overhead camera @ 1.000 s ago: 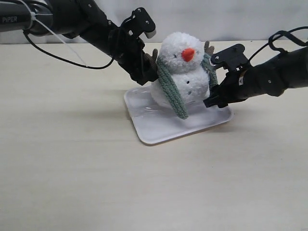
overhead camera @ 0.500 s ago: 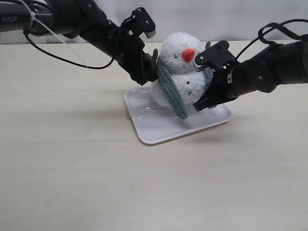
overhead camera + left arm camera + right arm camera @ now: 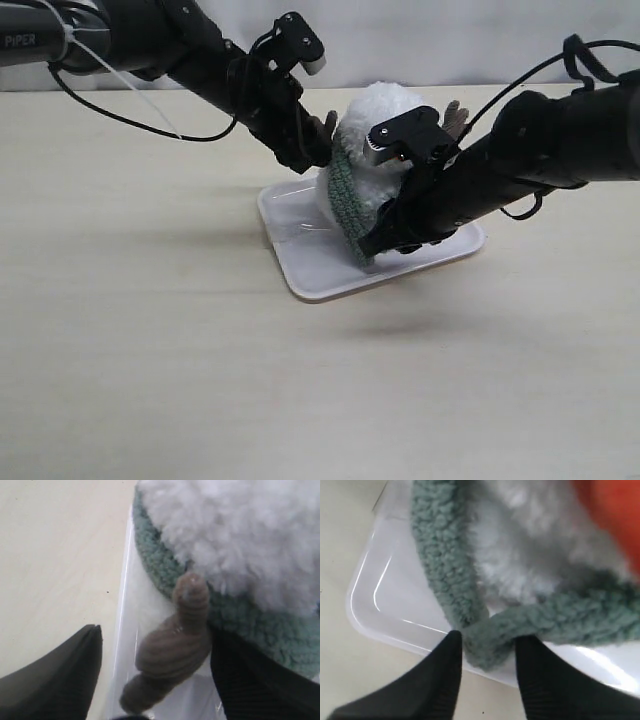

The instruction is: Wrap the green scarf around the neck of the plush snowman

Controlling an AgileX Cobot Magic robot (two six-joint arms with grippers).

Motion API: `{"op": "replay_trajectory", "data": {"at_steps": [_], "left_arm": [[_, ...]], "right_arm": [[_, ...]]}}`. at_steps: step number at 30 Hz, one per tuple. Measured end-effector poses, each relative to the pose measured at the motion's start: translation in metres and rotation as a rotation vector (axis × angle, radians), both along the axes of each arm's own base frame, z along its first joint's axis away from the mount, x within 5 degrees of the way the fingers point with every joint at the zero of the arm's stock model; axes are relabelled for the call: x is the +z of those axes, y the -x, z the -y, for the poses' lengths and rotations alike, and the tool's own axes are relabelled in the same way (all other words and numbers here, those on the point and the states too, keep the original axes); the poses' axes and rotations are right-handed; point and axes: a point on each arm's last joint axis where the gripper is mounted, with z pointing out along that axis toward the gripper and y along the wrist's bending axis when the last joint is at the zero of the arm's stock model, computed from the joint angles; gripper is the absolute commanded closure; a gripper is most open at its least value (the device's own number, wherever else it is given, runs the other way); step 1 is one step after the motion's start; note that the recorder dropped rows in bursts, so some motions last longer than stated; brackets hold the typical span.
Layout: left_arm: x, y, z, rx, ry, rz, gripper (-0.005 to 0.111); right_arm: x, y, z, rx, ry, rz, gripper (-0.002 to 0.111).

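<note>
One green scarf (image 3: 445, 580), in right end effector (image 3: 489, 647)

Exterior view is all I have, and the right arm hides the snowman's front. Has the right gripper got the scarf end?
Observer: Yes. In the right wrist view the right gripper has the end of the green scarf pinched between its fingers.
Operator: Where is that end relative to the other strand?
Observer: It meets the other hanging strand in front of the plush snowman, over the white tray near its rim.
Operator: Is the left gripper holding anything?
Observer: No. The left gripper is open, with the brown twig arm lying unclamped between its fingers.
</note>
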Motion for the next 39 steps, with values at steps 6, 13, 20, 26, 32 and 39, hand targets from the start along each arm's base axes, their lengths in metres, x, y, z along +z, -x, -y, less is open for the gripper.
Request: {"op": "replay_trajectory", "data": {"at_steps": [6, 13, 20, 26, 32, 39], "left_arm": [[0.0, 0.002, 0.0, 0.008, -0.003, -0.027, 0.048], [0.028, 0.005, -0.012, 0.095, -0.077, -0.003, 0.074], [0.08, 0.02, -0.02, 0.135, -0.042, 0.027, 0.106], [0.131, 0.041, -0.028, 0.179, 0.024, 0.051, 0.107], [0.174, 0.069, -0.044, 0.239, 0.099, 0.109, 0.107], [0.204, 0.127, -0.081, 0.404, 0.261, 0.324, 0.107]], "right_arm": [[0.012, 0.01, 0.004, 0.034, 0.041, -0.042, 0.046], [0.071, 0.028, 0.023, -0.078, 0.081, 0.061, 0.046], [0.132, 0.058, 0.037, -0.144, -0.011, 0.229, 0.077], [0.16, 0.092, 0.05, -0.162, -0.09, 0.384, 0.104], [0.178, 0.13, 0.066, -0.176, -0.199, 0.598, 0.104], [0.197, 0.171, 0.082, -0.214, -0.369, 0.834, 0.104]]}}
